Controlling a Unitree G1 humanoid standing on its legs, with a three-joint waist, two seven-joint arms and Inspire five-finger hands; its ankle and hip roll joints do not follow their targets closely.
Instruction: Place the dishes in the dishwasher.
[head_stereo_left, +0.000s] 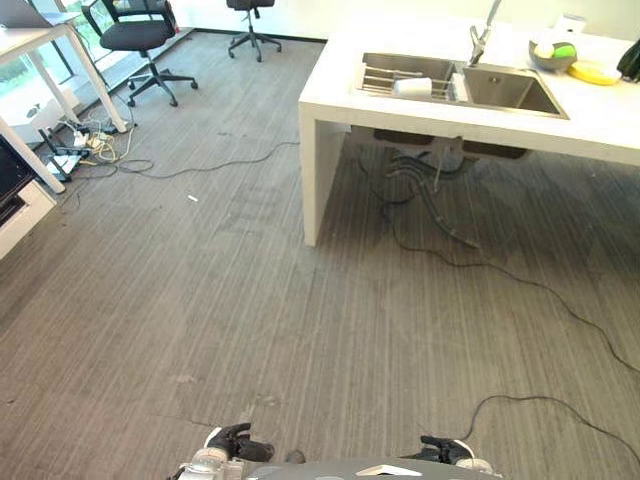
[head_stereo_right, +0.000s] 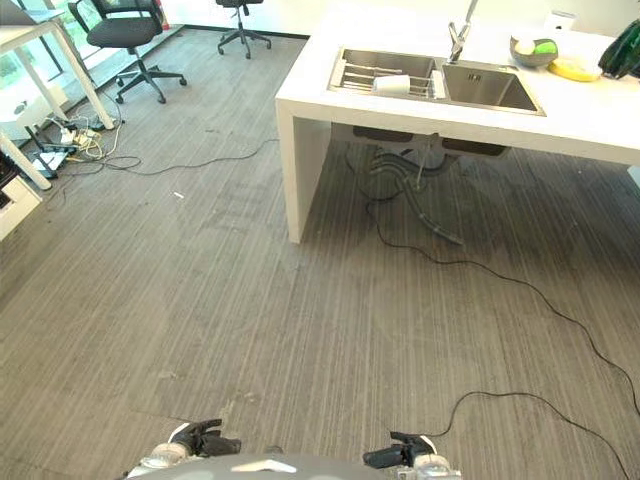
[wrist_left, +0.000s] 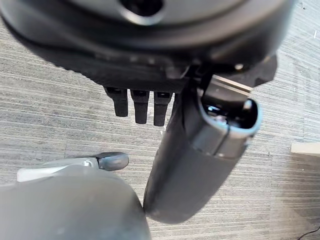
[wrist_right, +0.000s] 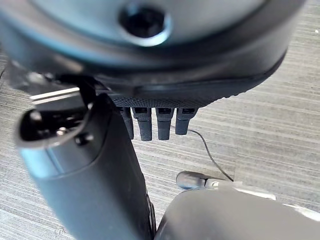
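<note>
The left hand (head_stereo_left: 238, 443) and the right hand (head_stereo_left: 444, 449) hang low at the near edge of the scene, over the grey striped floor (head_stereo_left: 250, 300), each with nothing in it. In the left wrist view the left hand's fingers (wrist_left: 141, 106) hang straight and relaxed in a row beside the thumb (wrist_left: 200, 160), with only floor past them; in the right wrist view the right hand's fingers (wrist_right: 157, 122) likewise hang straight next to the thumb (wrist_right: 85, 170), grasping nothing. The dishes are far from both hands, up on the white counter (head_stereo_left: 400, 110) at the far right of the scene. A white cup (head_stereo_left: 412, 87) lies on its side on a wire rack (head_stereo_left: 385, 75) in the left basin of the steel sink (head_stereo_left: 510, 90), with the faucet (head_stereo_left: 482, 35) standing behind the divider between the two basins. Farther right on the counter sits a grey bowl (head_stereo_left: 553, 55) holding something green and something pale, and just beside it to the right lies a yellow item (head_stereo_left: 594, 72) whose kind I cannot tell. At the far left stand a black office chair (head_stereo_left: 135, 40) and a white desk (head_stereo_left: 40, 60), with a second chair (head_stereo_left: 250, 25) farther back.
</note>
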